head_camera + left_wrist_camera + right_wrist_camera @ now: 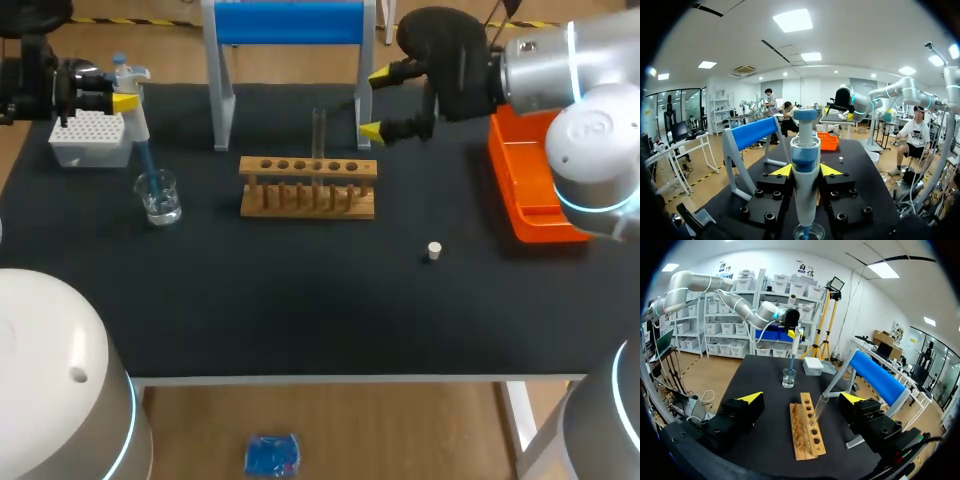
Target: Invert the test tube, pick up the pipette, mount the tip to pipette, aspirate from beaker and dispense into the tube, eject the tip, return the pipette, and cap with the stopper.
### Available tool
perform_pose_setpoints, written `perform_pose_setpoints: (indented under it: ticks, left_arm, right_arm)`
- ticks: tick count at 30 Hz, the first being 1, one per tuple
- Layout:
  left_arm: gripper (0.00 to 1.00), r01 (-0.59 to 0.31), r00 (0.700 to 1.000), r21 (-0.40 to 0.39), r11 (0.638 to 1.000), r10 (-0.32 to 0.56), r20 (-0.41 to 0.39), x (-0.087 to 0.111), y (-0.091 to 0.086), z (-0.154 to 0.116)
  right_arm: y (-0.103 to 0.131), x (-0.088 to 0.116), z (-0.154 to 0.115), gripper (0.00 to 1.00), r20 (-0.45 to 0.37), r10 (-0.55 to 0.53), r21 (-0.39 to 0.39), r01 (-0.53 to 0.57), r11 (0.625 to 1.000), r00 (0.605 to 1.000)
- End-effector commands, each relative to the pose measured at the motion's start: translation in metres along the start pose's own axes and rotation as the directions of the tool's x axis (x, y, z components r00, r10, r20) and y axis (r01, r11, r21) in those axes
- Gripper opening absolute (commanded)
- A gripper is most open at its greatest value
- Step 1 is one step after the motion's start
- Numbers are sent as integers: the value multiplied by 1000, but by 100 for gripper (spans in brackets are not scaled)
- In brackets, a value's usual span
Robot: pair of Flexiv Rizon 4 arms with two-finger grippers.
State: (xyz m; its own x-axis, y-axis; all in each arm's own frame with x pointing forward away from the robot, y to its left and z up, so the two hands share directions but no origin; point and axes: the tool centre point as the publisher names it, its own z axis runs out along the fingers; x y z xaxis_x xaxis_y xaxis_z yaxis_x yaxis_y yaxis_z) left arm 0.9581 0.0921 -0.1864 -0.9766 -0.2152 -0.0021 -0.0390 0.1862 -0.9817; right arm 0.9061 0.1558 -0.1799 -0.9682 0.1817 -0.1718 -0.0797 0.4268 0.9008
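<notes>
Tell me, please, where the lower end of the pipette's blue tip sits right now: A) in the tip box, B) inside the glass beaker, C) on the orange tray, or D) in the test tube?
B: the blue tip on the pipette, held in the left pincer, dips into the glass beaker standing beside the tip box.

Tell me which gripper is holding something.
The left gripper: shut on the pipette, tip in the beaker. The right gripper is open, empty, near the test tube.
</notes>
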Motion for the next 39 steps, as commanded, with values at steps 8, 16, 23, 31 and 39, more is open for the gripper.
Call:
perform_pose_setpoints:
  ticks: [8,16,23,31,39]
  left_arm:
    - [0,1,1000,-2,1000,-1,1,1,-1,0]
    - [0,1,1000,-2,1000,-1,1,1,-1,0]
    - [0,1,1000,-2,1000,-1,1,1,-1,0]
    - [0,1,1000,-2,1000,-1,1,1,-1,0]
    - [0,1,1000,-2,1000,-1,1,1,-1,0]
  right_arm:
    - [-43,-4,20,100,6,18,-35,-18,999,1000]
    - [-52,-12,24,100,11,45,-42,-44,998,999]
    - [-52,-16,23,100,6,47,-34,-47,998,999]
    - [-50,-16,19,100,-2,56,-44,-56,997,998]
    - [-50,-16,19,100,-2,56,-44,-56,997,998]
